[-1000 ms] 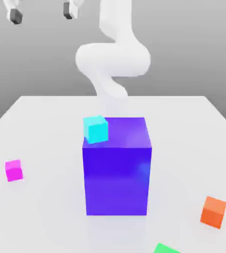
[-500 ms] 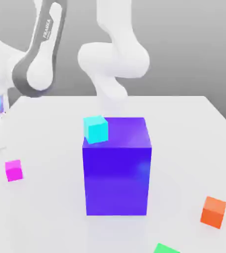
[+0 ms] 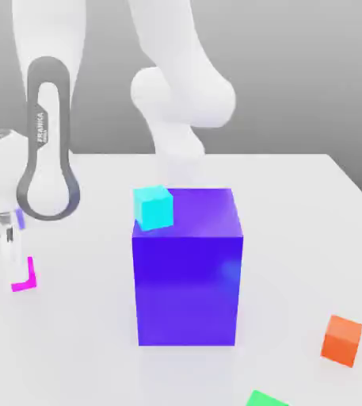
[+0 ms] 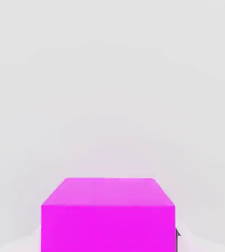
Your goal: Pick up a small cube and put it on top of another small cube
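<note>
**A:** Which step was in hand?

**B:** The pick. The claw point(image 3: 13, 266) stood low over the table point(image 3: 81, 333) at the exterior view's left, clenched on the small magenta cube point(image 3: 27, 273), which sat between its fingers with one finger point(image 3: 8, 252) covering most of its face. In the hand view the cube point(image 4: 108, 214) lay right under the palm.

**A:** And the next move?

**B:** I judged a straight lift first, then a carry toward the cyan cube point(image 3: 153, 207), up on the big blue-purple block point(image 3: 186, 270), well off to the claw's side toward the exterior view's right and higher than it. The orange cube point(image 3: 342, 340) lay farther still.

**A:** What differed from half a second before?

**B:** Then the hand hung above the magenta cube, which showed whole. It had since dropped onto it and the fingers had shut. The cube itself hadn't shifted.
</note>
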